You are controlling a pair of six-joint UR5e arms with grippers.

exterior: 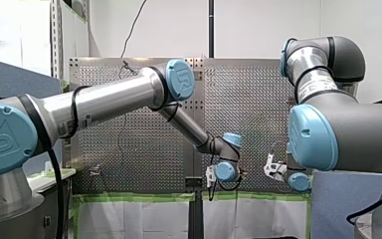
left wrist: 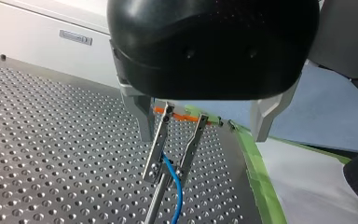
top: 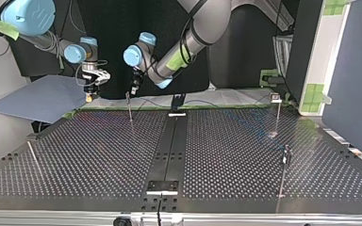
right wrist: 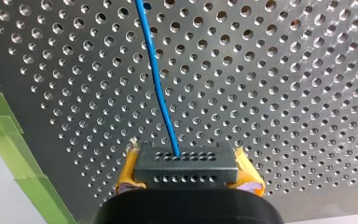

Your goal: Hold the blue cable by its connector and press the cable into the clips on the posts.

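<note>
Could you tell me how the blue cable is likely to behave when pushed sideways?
Probably flexible: the blue cable is thin and curves gently from its connector. Likely light too. With the connector clamped in my right hand, it may spring back.

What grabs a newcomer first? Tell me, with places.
The blue cable strikes first, running over the perforated table from the black connector clamped in my right tool. In the left wrist view it passes at the metal clip on a post, beyond the open fingers of my left tool.
</note>
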